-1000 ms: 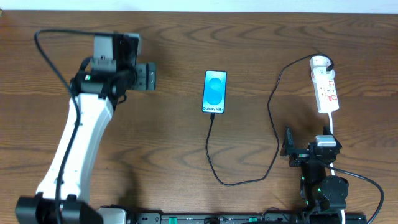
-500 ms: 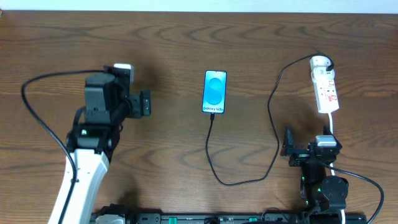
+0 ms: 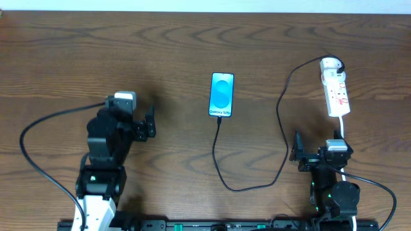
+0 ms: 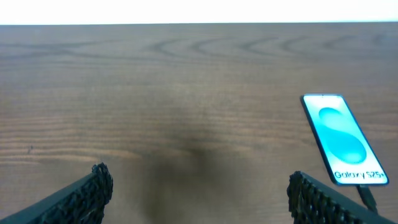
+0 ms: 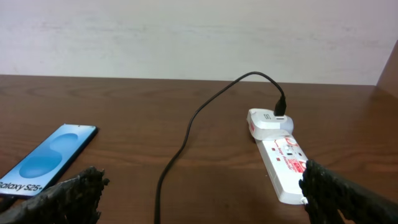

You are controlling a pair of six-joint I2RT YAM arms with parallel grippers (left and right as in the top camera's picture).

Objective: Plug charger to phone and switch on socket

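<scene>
- Fingers of the left gripper (image 4: 199, 198) stand wide apart with only bare wood between them, holding nothing.
- Fingers of the right gripper (image 5: 205, 198) are spread wide too, and nothing is held between them.
- From overhead, the left gripper (image 3: 149, 122) hovers over the left half of the table (image 3: 192, 38), its open jaws facing the table's far edge, well apart from the phone.
- The right gripper (image 3: 297, 154) hovers at the right near edge, close beside the thick white cord (image 3: 342, 131) and near the socket (image 3: 335, 90).
- The phone lies flat near the table's middle, screen up and lit bright blue, with "Galaxy S25+" readable in the left wrist view (image 4: 344, 138).
- The charger (image 3: 282, 128) is a thin black cable: its connector tip (image 3: 220, 119) meets the phone's bottom edge, and the cable loops toward the near side, then climbs up the right.
- Its plug (image 5: 280, 109) sits in the socket's far, rounded end.
- The socket (image 5: 280, 155) lies along the right side of the table, pointing away from the robot, with red marks on its top face; whether its switch is on cannot be told.
</scene>
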